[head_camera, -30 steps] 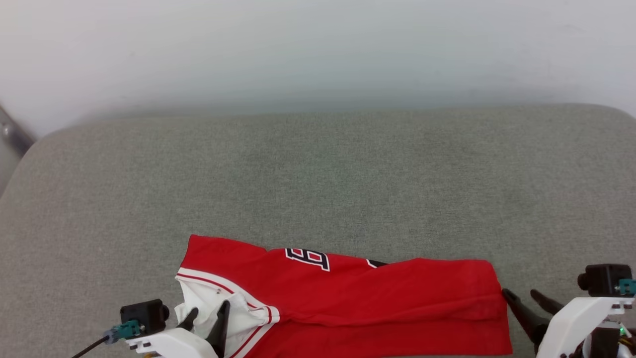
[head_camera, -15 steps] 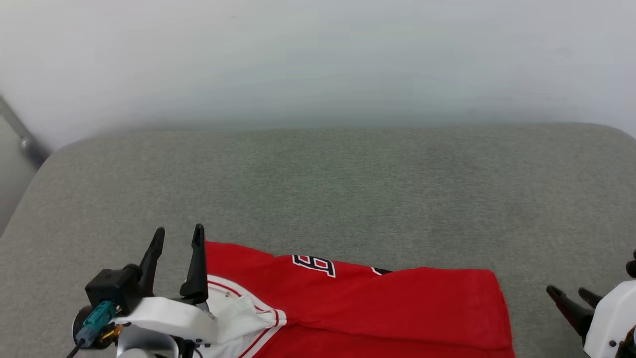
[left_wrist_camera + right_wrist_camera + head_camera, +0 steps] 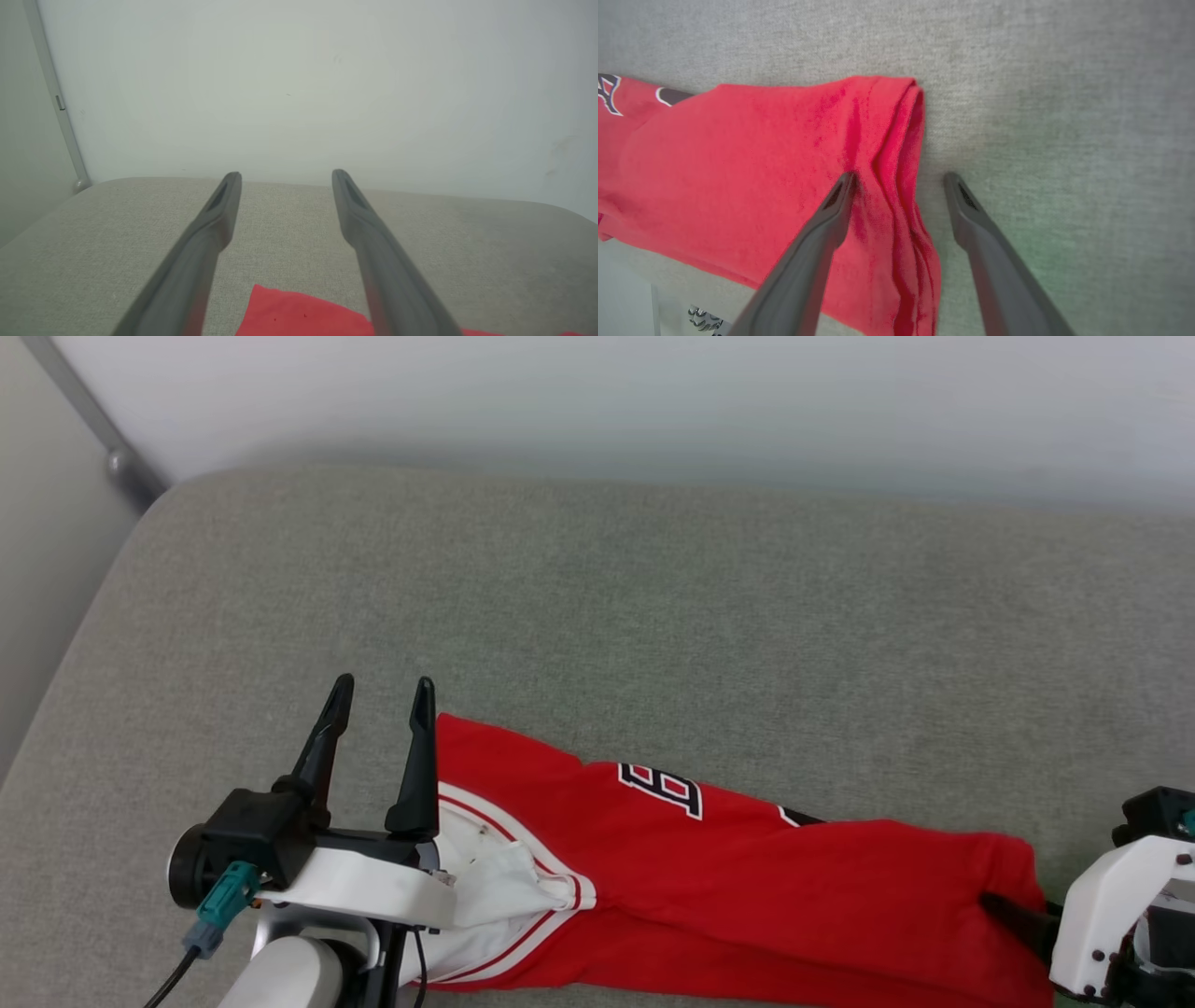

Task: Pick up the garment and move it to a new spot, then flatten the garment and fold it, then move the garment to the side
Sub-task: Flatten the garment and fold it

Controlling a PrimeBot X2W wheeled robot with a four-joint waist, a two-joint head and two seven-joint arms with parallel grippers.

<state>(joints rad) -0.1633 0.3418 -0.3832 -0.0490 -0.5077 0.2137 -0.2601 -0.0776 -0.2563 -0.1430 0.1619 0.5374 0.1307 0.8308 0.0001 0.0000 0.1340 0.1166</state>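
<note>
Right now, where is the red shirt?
In the head view the red shirt lies low on the grey cushion, stretching from the left gripper at its white collar to the right gripper at its other end.

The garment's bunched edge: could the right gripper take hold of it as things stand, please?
Probably yes. The right gripper is open and straddles that edge of the garment, one finger over the red cloth, the other over the grey cushion; the edge lies between.

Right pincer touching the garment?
Touching. Right wrist view: one finger of the right pincer presses into the garment, creasing it; the other is over bare cushion.
</note>
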